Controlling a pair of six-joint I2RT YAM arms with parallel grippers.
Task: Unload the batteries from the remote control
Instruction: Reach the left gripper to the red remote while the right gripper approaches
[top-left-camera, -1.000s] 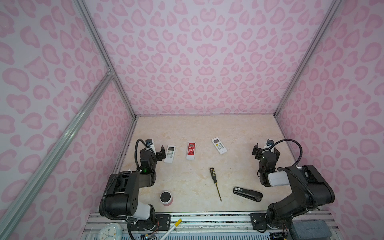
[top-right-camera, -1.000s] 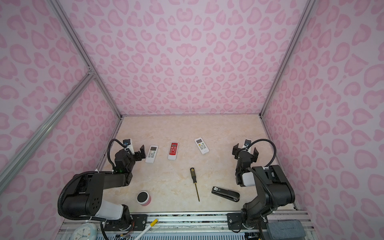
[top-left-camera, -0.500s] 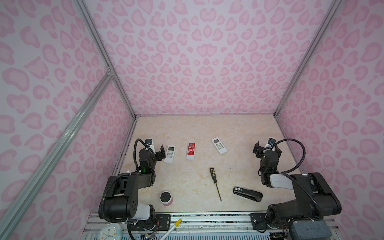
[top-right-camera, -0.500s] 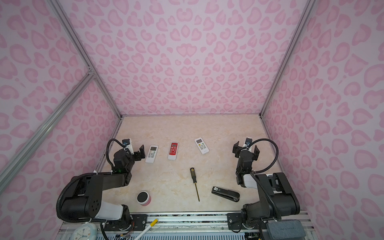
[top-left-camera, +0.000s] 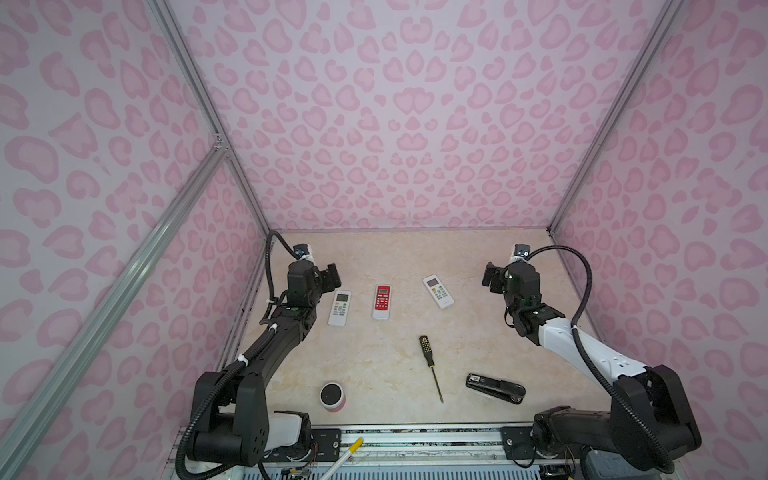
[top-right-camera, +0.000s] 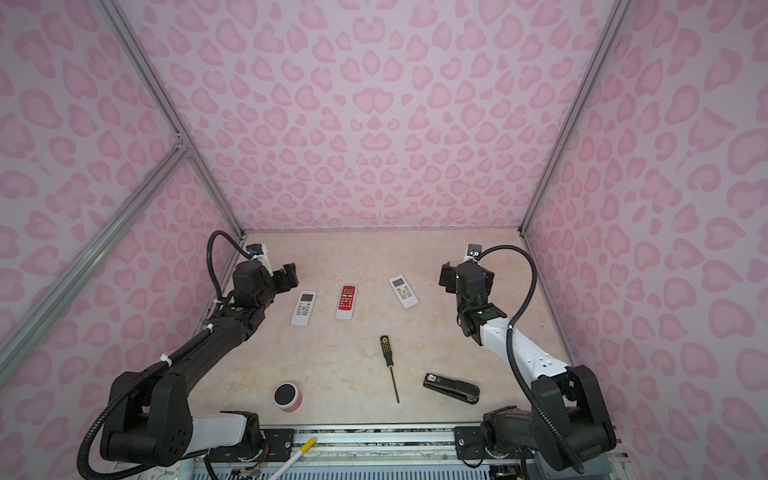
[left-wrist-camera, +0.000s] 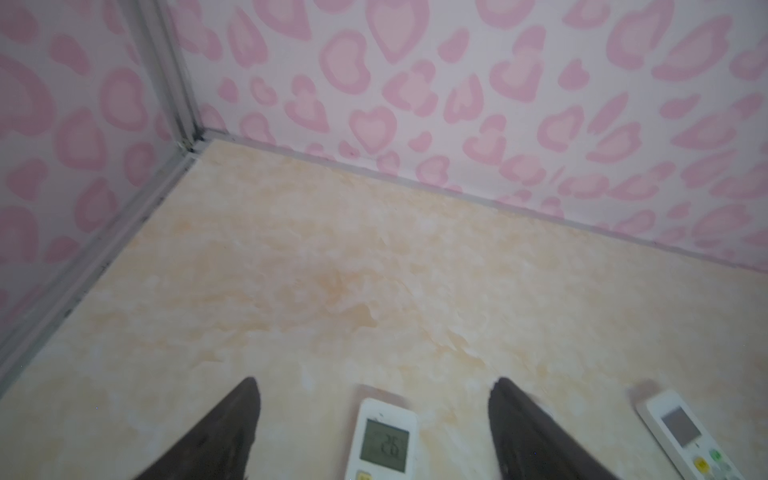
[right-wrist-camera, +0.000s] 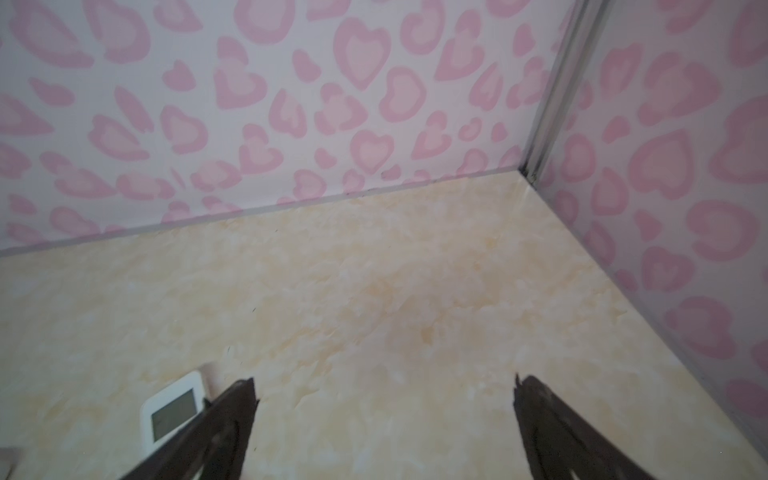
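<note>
Red remote lies between white remotes — screwdriver and stapler nearer.

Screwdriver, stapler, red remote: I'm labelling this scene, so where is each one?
screwdriver (top-left-camera: 425, 351): in a top view, on its black handle.
stapler (top-left-camera: 495, 387): in a top view, on the middle of its body.
red remote (top-left-camera: 381, 302): in a top view, on its keypad.

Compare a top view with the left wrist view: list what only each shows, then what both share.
Only the top view: the red remote, screwdriver, stapler, black-topped cylinder and right gripper. Only the left wrist view: the digits on the display of the white remote. Both: that remote, a second white remote and the open left gripper.
</note>
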